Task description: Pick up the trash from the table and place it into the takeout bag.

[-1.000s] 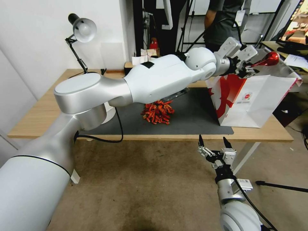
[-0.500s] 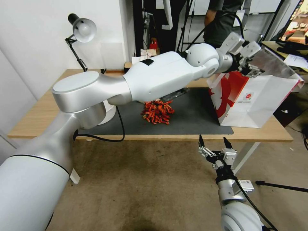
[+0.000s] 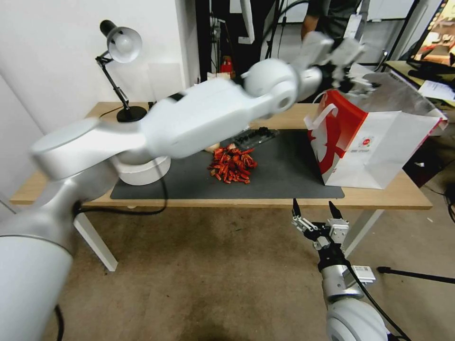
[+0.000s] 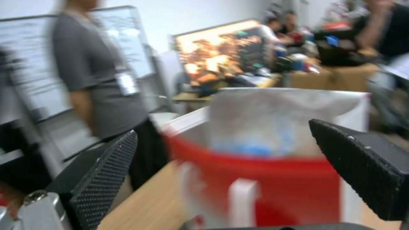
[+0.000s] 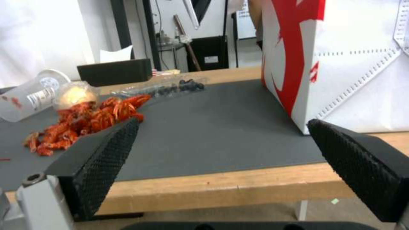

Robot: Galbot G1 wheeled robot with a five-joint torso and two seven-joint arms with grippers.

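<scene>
Hovering my left hand (image 3: 342, 57), fingers spread and empty, above the takeout bag (image 3: 374, 147) mouth.
Bag stands at 3 o'clock on the tabletop (image 3: 66, 166), mouth gaping for drops; red scraps (image 3: 232, 165) mid-mat; right hand (image 3: 316, 211) parked open below the front edge.

The blurred left gripper (image 3: 348, 71) is hanging above the large white paper takeout bag (image 3: 374, 147), at the light-wood table's (image 3: 61, 166) two o'clock.
</scene>
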